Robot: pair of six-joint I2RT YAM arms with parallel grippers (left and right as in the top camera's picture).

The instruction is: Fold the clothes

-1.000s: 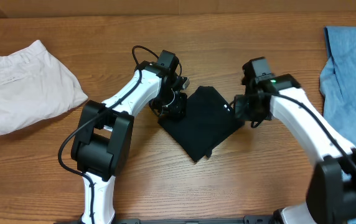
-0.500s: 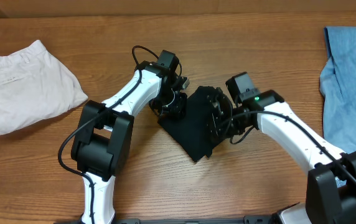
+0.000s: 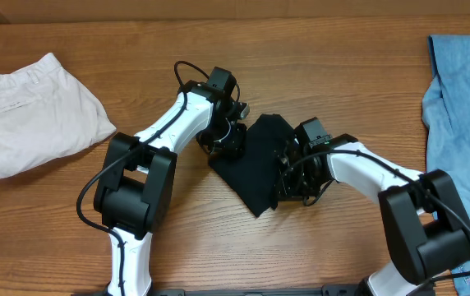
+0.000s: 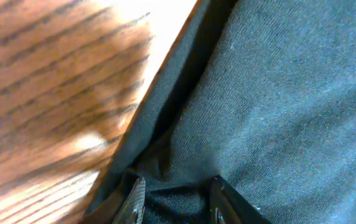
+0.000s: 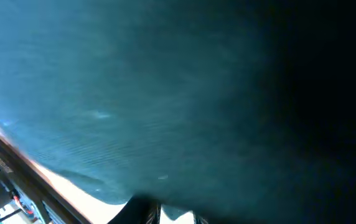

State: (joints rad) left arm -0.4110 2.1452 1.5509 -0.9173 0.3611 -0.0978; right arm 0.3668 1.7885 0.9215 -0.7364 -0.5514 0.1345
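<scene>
1. left gripper (image 4: 179, 200): partly closed, pinching a bunched fold at the left edge of the black shirt (image 3: 255, 168).
2. right gripper (image 5: 173, 216): nearly closed on the shirt's right side. the cloth runs down between its fingers and drapes across its camera.
3. the shirt lies between the two grippers at the middle of the bench (image 3: 342, 82), a small dark angled shape with one corner pointing to the near edge.
4. white trousers (image 3: 34, 111) lie folded by the bench's left edge, well apart from the shirt.
5. light blue jeans (image 3: 457, 107) lie along the right edge.
</scene>
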